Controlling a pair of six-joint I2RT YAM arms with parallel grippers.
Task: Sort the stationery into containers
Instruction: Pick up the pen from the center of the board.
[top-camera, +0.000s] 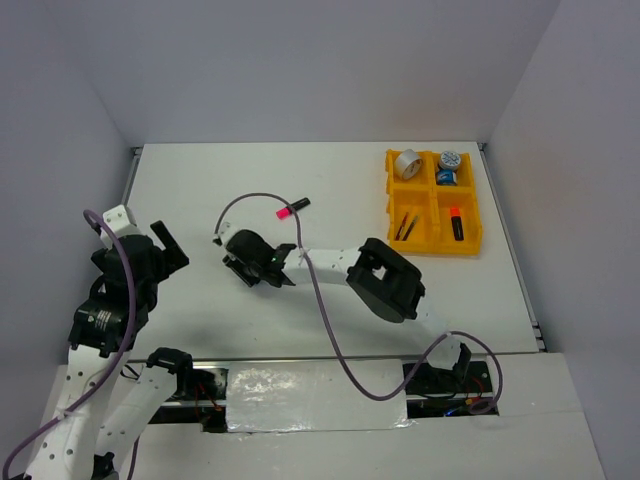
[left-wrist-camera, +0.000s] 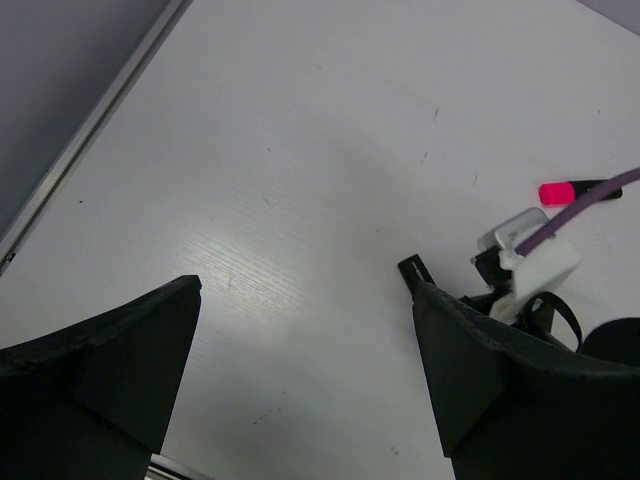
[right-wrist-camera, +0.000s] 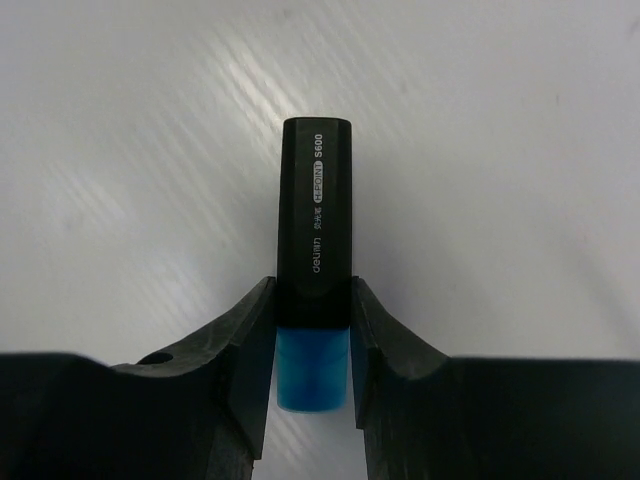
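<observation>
Table (top-camera: 200, 180) centre: right fingers (right-wrist-camera: 245, 350) pinch blue highlighter (right-wrist-camera: 315, 210) | left fingers (left-wrist-camera: 110, 360) spread near left edge | tray (top-camera: 432, 247) far right

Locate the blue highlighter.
Right wrist view: the blue highlighter is clamped near its cap in the right gripper, left of table centre, just nearer than the pink highlighter.

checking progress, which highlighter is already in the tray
The orange-capped highlighter, in the tray's near-right compartment; pink one lies on the table, blue one sits in the right claw.

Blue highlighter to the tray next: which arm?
Right: the right claw is shut on the blue highlighter, and the yellow tray sits on its side; the left claw is open, far off.
</observation>
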